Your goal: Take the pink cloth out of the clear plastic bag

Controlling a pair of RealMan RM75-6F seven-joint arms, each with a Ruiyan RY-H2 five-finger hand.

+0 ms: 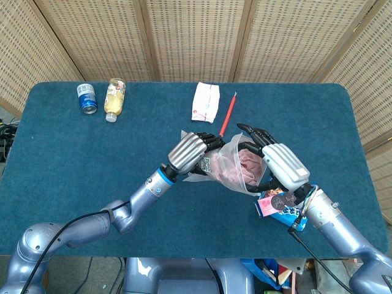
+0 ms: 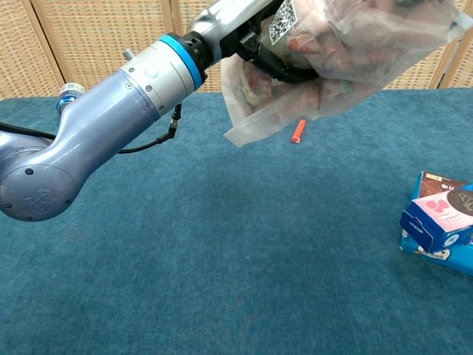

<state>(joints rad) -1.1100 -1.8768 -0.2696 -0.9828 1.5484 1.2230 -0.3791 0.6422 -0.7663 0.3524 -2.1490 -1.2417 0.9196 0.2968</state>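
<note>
- Left hand [image 1: 191, 150] grips the clear plastic bag [image 1: 228, 164] mid-frame, above the table [image 1: 73, 159].
- Right hand [image 1: 278, 164] reaches in, fingers [image 1: 252, 136] spread around the pink cloth [image 1: 247, 162] inside.

Worktop [image 1: 73, 153]: covered in blue cloth.
Can [image 1: 86, 98], bottle [image 1: 114, 98]: lay far beyond the left hand [image 1: 187, 151].
White packet [image 1: 206, 101], red pen [image 1: 228, 114]: beyond both hands.
Blue box [image 1: 283, 207]: beneath the right hand [image 1: 283, 166].

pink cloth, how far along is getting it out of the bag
Done: the left hand holds the clear plastic bag lifted off the table. In hand: the right hand is at the bag's open mouth, fingers reaching in. Left: the pink cloth is inside and must be pulled out.
</note>
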